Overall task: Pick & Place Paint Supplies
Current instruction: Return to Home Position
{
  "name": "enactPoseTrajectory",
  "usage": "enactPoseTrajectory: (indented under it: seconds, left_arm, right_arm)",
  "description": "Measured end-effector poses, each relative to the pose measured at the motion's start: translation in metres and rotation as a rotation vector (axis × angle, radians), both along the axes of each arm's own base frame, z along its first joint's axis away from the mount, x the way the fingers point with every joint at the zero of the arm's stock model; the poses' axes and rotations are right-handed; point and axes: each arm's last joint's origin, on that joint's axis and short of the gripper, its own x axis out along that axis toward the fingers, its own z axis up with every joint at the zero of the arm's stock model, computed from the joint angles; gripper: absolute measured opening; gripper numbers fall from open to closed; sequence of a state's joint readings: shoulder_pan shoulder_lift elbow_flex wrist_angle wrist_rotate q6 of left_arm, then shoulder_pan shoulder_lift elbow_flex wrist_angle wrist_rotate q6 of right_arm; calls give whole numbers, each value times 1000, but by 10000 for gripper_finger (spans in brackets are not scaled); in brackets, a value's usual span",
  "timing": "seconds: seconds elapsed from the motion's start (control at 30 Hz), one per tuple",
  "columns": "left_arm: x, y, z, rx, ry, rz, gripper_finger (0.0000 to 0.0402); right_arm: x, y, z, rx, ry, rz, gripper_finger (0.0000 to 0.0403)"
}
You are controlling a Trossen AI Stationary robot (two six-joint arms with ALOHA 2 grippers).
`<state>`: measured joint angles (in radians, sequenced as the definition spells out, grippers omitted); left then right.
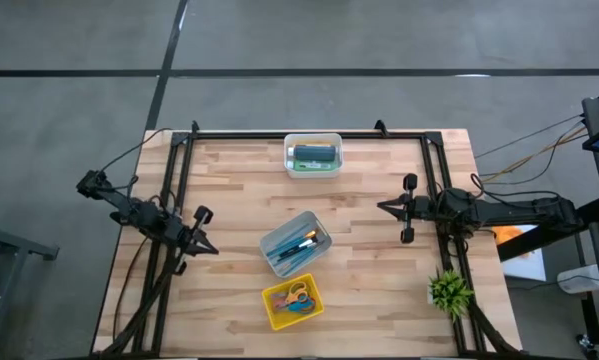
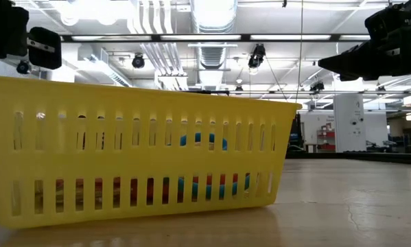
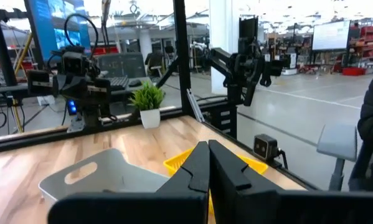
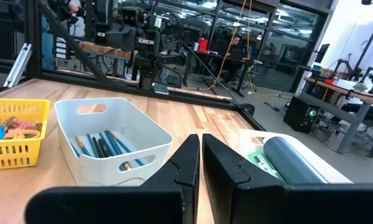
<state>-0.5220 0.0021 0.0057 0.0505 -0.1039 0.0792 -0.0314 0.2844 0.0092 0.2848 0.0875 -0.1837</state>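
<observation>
both arms of the robot hang clear of the wooden tabletop [image 1: 379, 270], neither carrying anything. the left pincer [image 1: 211, 250] hovers over the left side of the tabletop, its tip pointing towards the centre bin [image 1: 271, 240]; in its own wrist view the two dark fingers [image 3: 195, 171] stand together with only a hairline between them, nothing held. the right pincer [image 1: 383, 207] hovers over the right side, pointing inward, and its fingers [image 4: 186, 158] are likewise together and empty. the paint supplies lie in two bins. several thin brushes [image 1: 299, 246], mostly blue-handled with a touch of orange showing on one, lie slantwise in the centre bin in the middle of the tabletop. the squeeze tubes [image 1: 314, 154], green and dark blue showing, lie in the white rear bin [image 1: 289, 160] at the middle of the far edge. a yellow slotted bin [image 1: 270, 305] sits just beside the centre bin on the near side, with orange and blue scissors [image 1: 297, 297] inside; in the low view its wall fills most of the frame. a small green spiky plant [image 1: 449, 290] stands near the tabletop's near right corner, well apart from the bins.
</observation>
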Motion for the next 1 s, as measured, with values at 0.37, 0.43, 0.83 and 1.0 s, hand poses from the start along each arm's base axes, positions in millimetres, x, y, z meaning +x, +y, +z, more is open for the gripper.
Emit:
enactPoseTrajectory:
  seconds: [0.37, 0.43, 0.83, 1.0]
  left_arm:
    - [0, 0, -3, -22, 32, -2, 0]
    - [0, 0, -3, -21, 32, -1, 0]
    - [0, 0, -3, -20, 32, -1, 0]
    - [0, 0, -3, -20, 32, -1, 0]
  right_arm:
    - [0, 0, 0, 0, 0, 0, 15]
    - [0, 0, 0, 0, 0, 0, 15]
    - [0, 0, 0, 0, 0, 0, 15]
    - [0, 0, 0, 0, 0, 0, 15]
